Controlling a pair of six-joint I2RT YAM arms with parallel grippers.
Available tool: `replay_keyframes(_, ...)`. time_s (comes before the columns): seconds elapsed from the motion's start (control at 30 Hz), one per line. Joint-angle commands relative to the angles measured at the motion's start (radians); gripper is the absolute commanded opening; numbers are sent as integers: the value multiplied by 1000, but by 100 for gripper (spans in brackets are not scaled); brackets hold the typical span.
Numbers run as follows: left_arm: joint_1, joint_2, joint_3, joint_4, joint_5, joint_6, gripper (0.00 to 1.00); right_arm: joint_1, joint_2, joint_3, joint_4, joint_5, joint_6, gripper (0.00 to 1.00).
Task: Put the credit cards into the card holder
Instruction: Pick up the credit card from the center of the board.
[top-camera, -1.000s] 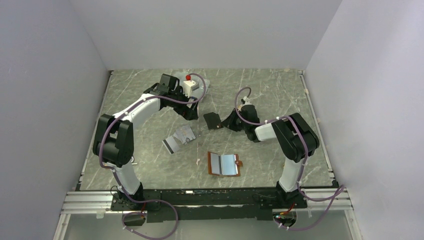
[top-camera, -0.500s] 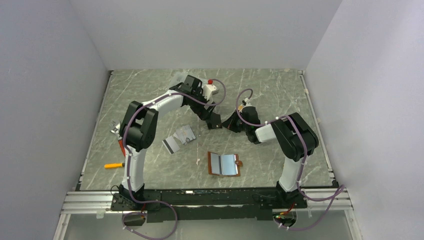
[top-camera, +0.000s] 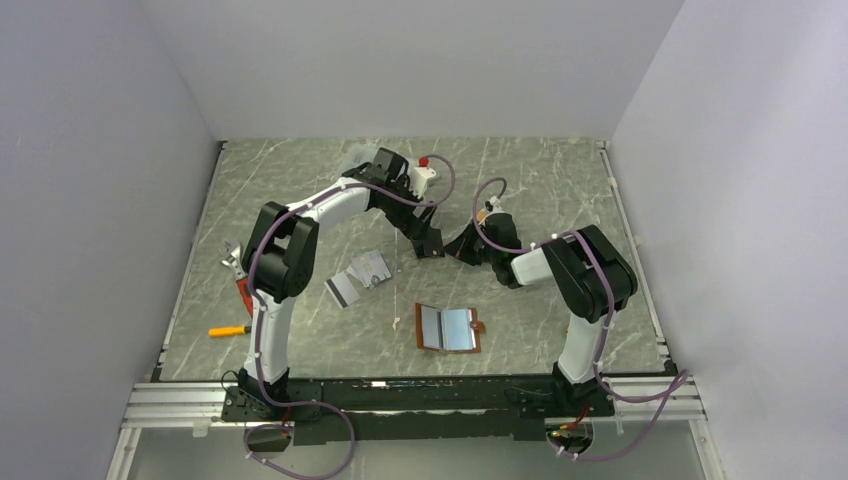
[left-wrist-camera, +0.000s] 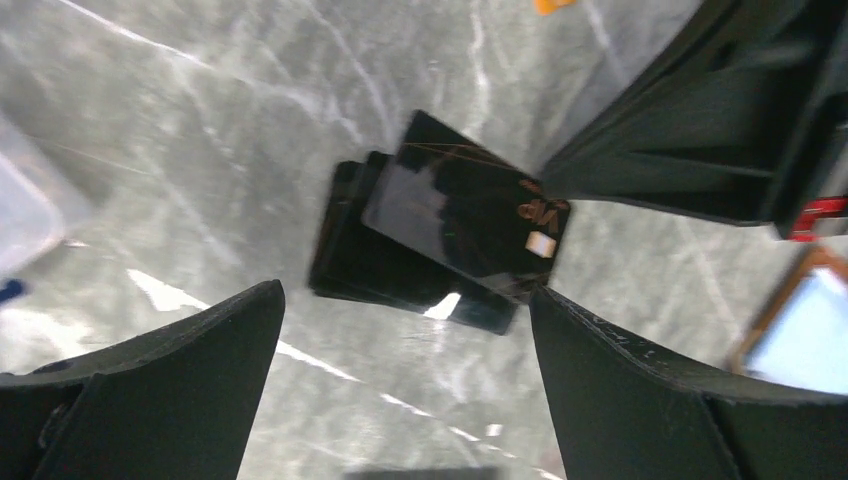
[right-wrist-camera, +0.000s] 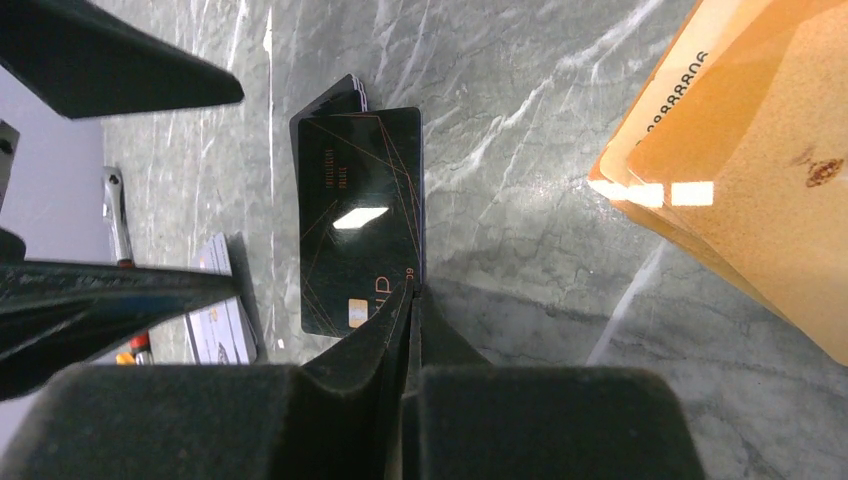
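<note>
A black card (right-wrist-camera: 360, 220) with a gold chip lies tilted over a small flat black rectangle (left-wrist-camera: 400, 285) at mid-table. My right gripper (right-wrist-camera: 412, 290) is shut on that card's near edge, also seen in the overhead view (top-camera: 447, 246). My left gripper (left-wrist-camera: 402, 300) hovers open just above the same card (left-wrist-camera: 470, 215), with its fingers well apart. Silver-grey credit cards (top-camera: 358, 275) lie fanned out to the left. Orange cards (right-wrist-camera: 740, 150) fill the right side of the right wrist view. The brown card holder (top-camera: 447, 328) lies open near the front, its silvery sleeves facing up.
An orange-handled tool (top-camera: 228, 331) and a metal tool (top-camera: 232, 258) lie by the left edge. A clear box (top-camera: 356, 156) sits at the back behind the left arm. Both arms meet over the middle of the marbled table (top-camera: 560, 180).
The left arm swung right from the back left until its open gripper came over the black card. The right gripper closed on the card's edge.
</note>
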Motion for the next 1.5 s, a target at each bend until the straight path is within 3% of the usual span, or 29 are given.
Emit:
replay_keyframes(0.0, 10, -10, -7, -27, 170, -208, 99, -6, 60, -60, -203, 24, -37, 2)
replay_keyframes(0.1, 22, 16, -25, -6, 257, -325, 99, -8, 61, -61, -198, 22, -37, 2)
replay_keyframes(0.23, 25, -12, -83, 89, 265, -385, 99, -11, 60, -63, -200, 21, -38, 1)
replay_keyframes(0.5, 24, 25, -64, 130, 254, -441, 89, -15, 65, -64, -194, 17, -38, 1)
replay_keyframes(0.87, 25, 86, -2, 136, 249, -473, 84, -21, 68, -67, -183, 7, -35, 1)
replay_keyframes(1.47, 25, 103, -13, 209, 285, -567, 47, -20, 81, -71, -149, -12, -22, 0)
